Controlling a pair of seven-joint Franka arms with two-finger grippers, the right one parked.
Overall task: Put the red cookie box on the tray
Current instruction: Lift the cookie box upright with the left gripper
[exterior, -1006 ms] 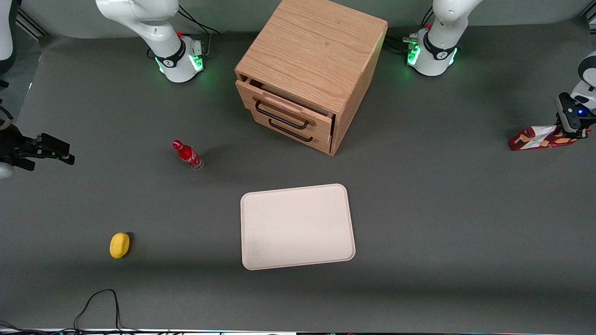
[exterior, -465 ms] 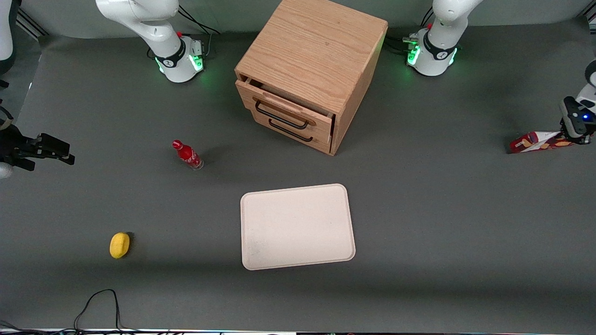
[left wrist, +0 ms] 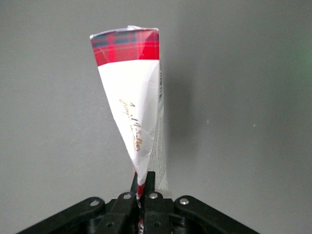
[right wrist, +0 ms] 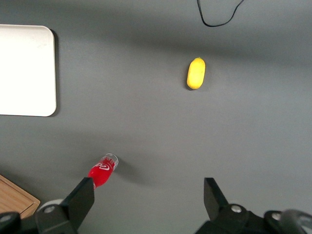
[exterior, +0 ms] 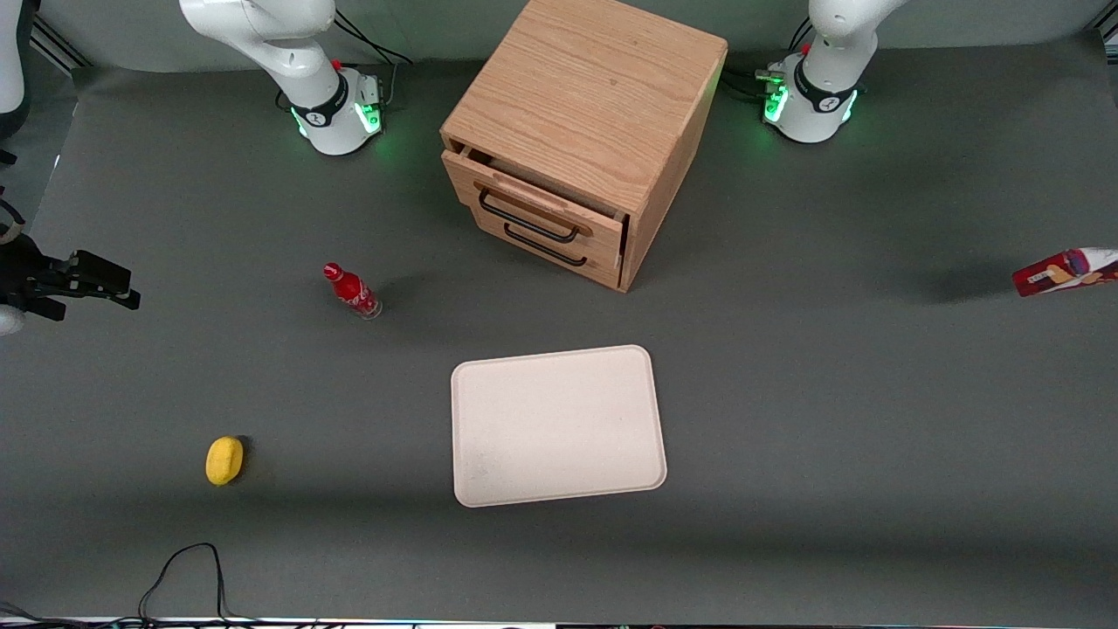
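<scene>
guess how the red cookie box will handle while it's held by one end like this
The gripper pinches the red cookie box at one narrow end, so it may swing or pivot. It hangs lifted without sagging: probably stiff and light. Thin carton could crush there.

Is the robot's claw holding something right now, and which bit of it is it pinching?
Yes. The gripper, at the working arm's end of the table, is shut on the red cookie box, pinching one narrow end; the box hangs above the table.

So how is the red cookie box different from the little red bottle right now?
The red cookie box hangs off the table, clamped in the gripper; the red bottle stands free on the table. The box is long and flat-sided, the bottle small and round. Both are red.
</scene>
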